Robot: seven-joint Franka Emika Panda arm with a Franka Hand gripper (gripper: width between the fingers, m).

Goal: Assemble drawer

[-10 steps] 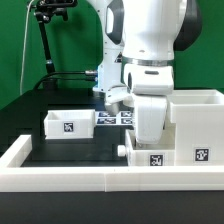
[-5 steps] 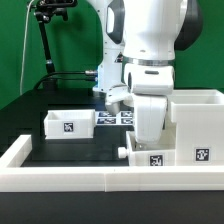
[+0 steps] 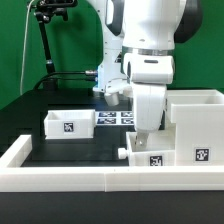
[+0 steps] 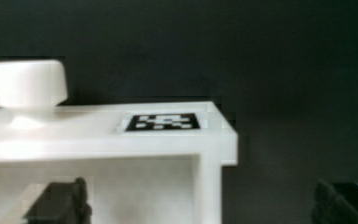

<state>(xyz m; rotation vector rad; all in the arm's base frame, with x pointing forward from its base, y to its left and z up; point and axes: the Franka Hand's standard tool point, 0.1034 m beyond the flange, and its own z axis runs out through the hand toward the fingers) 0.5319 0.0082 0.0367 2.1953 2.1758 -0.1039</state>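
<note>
White plastic housing (image 3: 196,125) stands at the exterior view's right. A knobbed tray (image 3: 152,157) lies just left of it, near the front wall, directly beneath the gripper (image 4: 208,200), whose fingers (image 4: 55,200) stand wide apart, grasping nothing. Its knob (image 4: 28,90) projects leftward, away from the housing.

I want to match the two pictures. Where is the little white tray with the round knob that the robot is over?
Exterior view: the small white plastic knobbed tray sits low, right of centre, under the arm, against the tall white cube-like housing.
Wrist view: it fills the lower half; its white cylindrical knob stands up beside the tag.
Shared landmark: the tray's black-and-white square tag.
</note>
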